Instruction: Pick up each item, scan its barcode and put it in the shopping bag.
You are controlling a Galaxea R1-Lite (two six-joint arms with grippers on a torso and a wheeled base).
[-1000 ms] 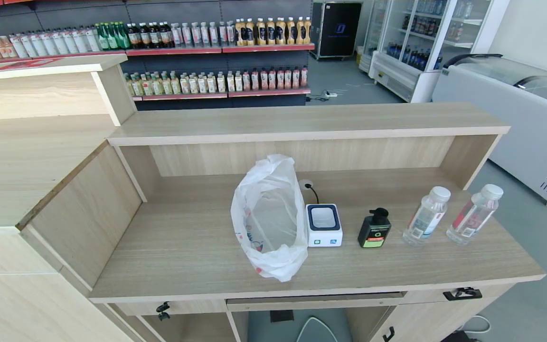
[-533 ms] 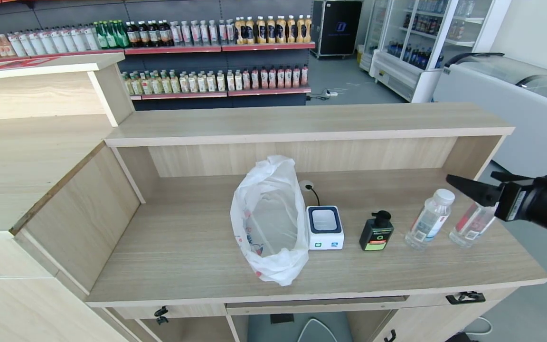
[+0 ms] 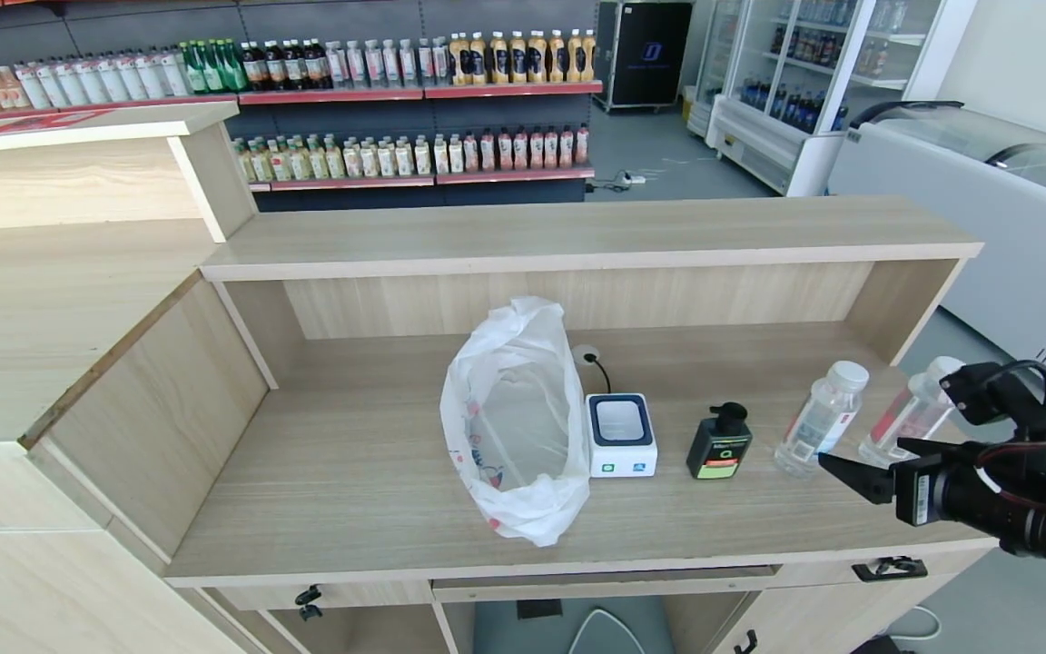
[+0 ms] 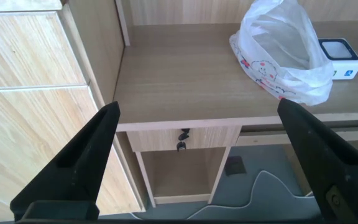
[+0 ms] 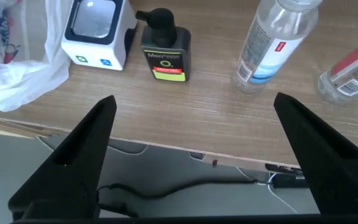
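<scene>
Countertop (image 3: 350, 472); right pincer (image 5: 194, 102) wide, seemingly empty

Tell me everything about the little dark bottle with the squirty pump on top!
The small dark plastic bottle with a black pump top is squat, with a green and orange label. It stands upright on the pale wooden counter, between the white box-shaped scanner and a clear plastic water bottle with a white cap, touching neither.
</scene>
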